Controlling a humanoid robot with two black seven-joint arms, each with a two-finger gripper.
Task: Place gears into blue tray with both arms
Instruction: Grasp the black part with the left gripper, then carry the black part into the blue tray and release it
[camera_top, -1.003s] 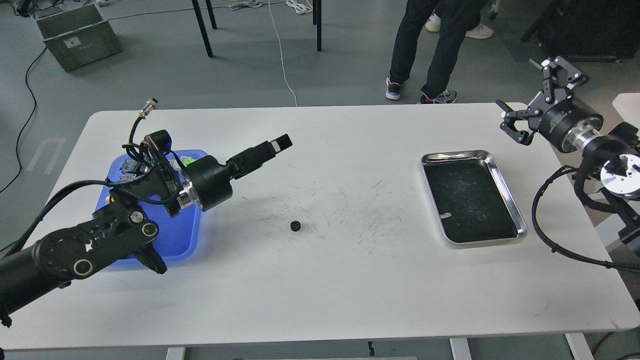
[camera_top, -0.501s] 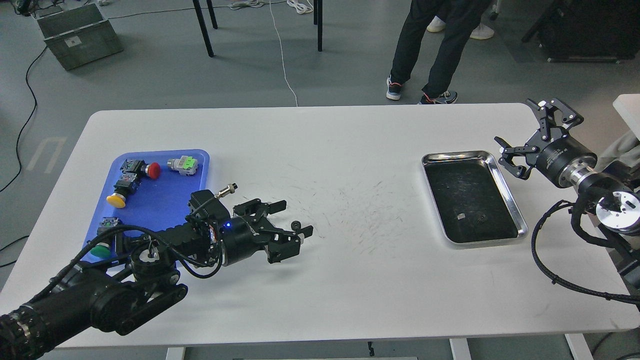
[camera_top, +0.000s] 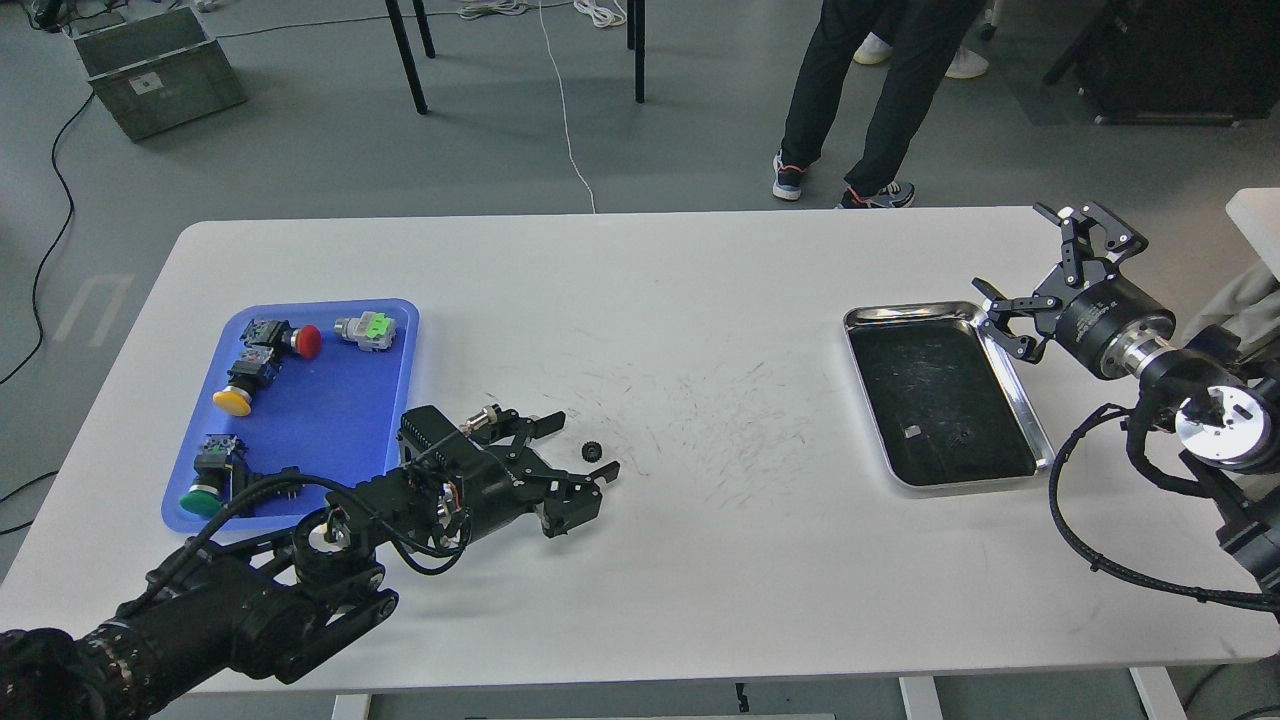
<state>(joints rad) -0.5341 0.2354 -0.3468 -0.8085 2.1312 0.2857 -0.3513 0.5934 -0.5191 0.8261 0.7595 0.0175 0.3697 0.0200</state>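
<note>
Nearest us, our left gripper lies low on the white table, fingers spread with the tiny black toothed gear resting on the table between them, not yet pinched. That gear looks light, rigid and apt to skitter, so we judge a pinch across its toothed rim best; the shallow bright blue plastic tray lies just behind the left wrist. Farther right, only a tiny pale scrap lies inside the shiny steel tray, and our right gripper hovers over its far corner, fingers spread, holding nothing.
</note>
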